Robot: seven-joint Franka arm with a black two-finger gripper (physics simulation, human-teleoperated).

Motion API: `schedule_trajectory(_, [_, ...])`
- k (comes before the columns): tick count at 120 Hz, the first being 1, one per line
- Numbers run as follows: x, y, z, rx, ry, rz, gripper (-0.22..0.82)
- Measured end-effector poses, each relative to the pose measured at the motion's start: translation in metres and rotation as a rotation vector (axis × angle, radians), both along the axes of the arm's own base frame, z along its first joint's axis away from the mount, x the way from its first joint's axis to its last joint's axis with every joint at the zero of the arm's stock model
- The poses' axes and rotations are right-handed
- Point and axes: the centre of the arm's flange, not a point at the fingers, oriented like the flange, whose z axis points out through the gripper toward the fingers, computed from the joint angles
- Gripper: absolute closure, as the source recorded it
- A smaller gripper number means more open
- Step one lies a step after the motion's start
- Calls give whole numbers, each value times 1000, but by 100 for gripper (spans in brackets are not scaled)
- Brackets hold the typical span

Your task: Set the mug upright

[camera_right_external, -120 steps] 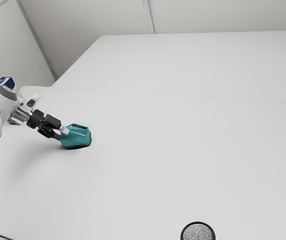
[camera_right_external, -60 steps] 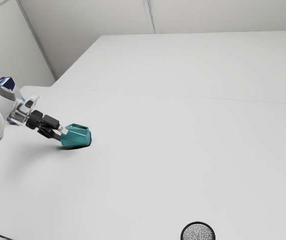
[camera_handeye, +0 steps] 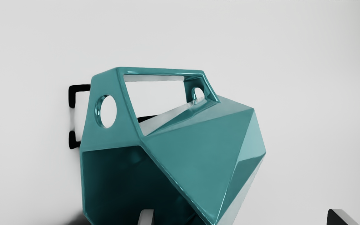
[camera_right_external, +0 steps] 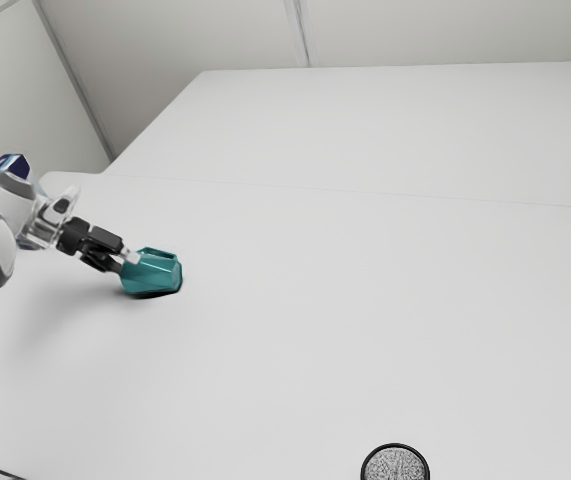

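Evidently the teal faceted mug (camera_right_external: 152,273) lies on its side on the bench (camera_right_external: 365,300), handle (camera_handeye: 161,71) uppermost, mouth (camera_handeye: 120,175) facing my hand (camera_right_external: 124,263). I've got the hand spread wide w/ nothing gripped: one fingertip (camera_handeye: 146,217) shows against the mouth, the other's out past the mug's outer wall (camera_handeye: 195,150), prob. so closing would pinch that wall. Can't tell if the 1st tip's actually inside. Gripped there, it could be tipped base-down, mouth up; a weak pinch might let it swivel, b/c the weight hangs beyond.
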Motion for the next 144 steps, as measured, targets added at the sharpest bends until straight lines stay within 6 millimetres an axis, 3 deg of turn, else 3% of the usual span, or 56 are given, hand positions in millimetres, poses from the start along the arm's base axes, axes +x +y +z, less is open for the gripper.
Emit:
schedule_trajectory(56, [-2,-7,-7,-79,-17,18,3])
schedule_trajectory(144, [-4,-11,-9,-116,-34,25,54])
